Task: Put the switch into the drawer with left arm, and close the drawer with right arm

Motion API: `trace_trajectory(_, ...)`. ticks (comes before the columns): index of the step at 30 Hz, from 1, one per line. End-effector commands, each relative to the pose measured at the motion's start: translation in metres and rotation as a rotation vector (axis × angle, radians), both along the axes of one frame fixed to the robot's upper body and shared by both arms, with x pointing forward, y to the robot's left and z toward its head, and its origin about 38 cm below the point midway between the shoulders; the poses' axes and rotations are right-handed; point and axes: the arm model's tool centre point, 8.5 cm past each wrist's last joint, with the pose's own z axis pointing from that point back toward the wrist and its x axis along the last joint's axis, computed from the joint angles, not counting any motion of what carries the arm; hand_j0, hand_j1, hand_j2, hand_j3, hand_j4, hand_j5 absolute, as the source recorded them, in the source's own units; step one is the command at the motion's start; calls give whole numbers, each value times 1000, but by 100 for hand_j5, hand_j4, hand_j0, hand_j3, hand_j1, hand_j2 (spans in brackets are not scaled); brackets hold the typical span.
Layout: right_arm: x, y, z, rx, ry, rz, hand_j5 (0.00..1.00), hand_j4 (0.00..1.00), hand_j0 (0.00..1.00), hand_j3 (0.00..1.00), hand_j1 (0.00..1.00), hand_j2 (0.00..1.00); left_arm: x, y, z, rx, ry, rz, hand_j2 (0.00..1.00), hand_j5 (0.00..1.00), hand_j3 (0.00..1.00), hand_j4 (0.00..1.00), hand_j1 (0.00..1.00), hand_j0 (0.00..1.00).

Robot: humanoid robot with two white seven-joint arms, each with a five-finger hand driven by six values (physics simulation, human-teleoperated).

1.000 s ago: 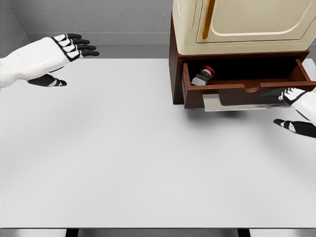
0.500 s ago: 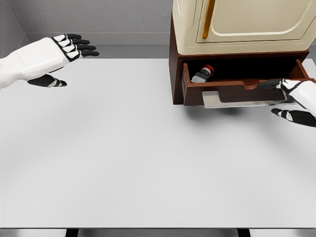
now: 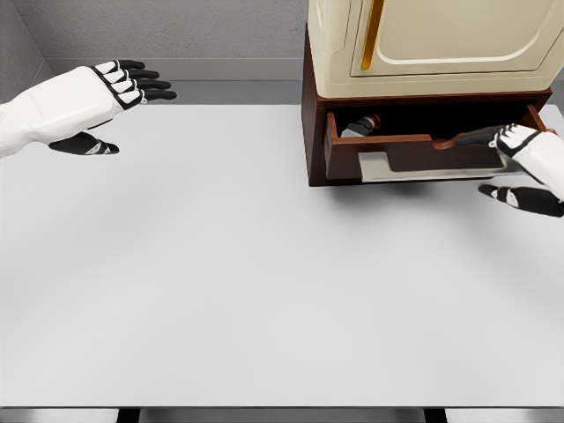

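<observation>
The brown drawer sticks out a short way from the base of the cream cabinet. Inside it at the left end lies the switch, grey with a red cap, partly hidden by the drawer front. My right hand is at the drawer's right end, fingers extended flat against the front, thumb below; it holds nothing. My left hand hovers over the table's far left, fingers spread, empty.
The white table fills the view, with its front edge at the bottom. A grey wall runs behind it. The cabinet stands at the back right.
The right hand has moved up and toward the cabinet, pushing the drawer further in. Less of the switch shows. The left hand has not moved.
</observation>
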Motion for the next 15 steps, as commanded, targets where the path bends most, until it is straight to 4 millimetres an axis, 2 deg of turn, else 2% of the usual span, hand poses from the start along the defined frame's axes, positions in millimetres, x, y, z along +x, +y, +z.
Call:
trace_trajectory(1, -4, 5, 23, 7, -62, 20, 76, 76, 76, 76, 76, 76, 0, 0, 1, -7, 1, 0, 100, 100, 100, 100, 100, 100)
trace_trajectory(2, -8, 8, 22, 7, -61, 31, 74, 74, 74, 74, 74, 74, 0, 0, 1, -7, 1, 0, 100, 100, 100, 100, 100, 100)
trace_trajectory(4, -11, 10, 22, 3, -55, 41, 64, 64, 64, 64, 64, 64, 0, 1, 1, -5, 1, 1, 100, 100, 100, 100, 100, 100)
trace_trajectory(8, -13, 5, 22, -14, -46, 32, 57, 57, 57, 57, 57, 57, 0, 0, 1, -8, 1, 0, 100, 100, 100, 100, 100, 100)
trace_trajectory(9, -14, 3, 23, -15, -51, 25, 56, 56, 56, 56, 56, 56, 0, 1, 1, -7, 1, 1, 100, 100, 100, 100, 100, 100)
trace_trajectory(15, -25, 2, -1, -25, 30, 28, 56, 56, 56, 56, 56, 56, 0, 0, 1, -8, 0, 0, 100, 100, 100, 100, 100, 100)
